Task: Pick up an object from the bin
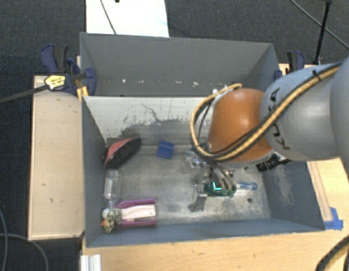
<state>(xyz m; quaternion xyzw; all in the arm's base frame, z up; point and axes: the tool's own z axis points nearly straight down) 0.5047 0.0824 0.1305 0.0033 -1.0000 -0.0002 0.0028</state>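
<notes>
My gripper is low over the bin floor, right of the middle and near the front wall, mostly under the arm's orange dome. The small green thing on it is its own circuit board; whether anything is held I cannot tell. Just to the right of that lies a slim clear and blue piece. A small blue cube sits further back, to the left of the gripper.
On the left side lie a black and pink brush-like thing, a clear little bottle and a purple and white pack in the front left corner. The arm covers the bin's right half.
</notes>
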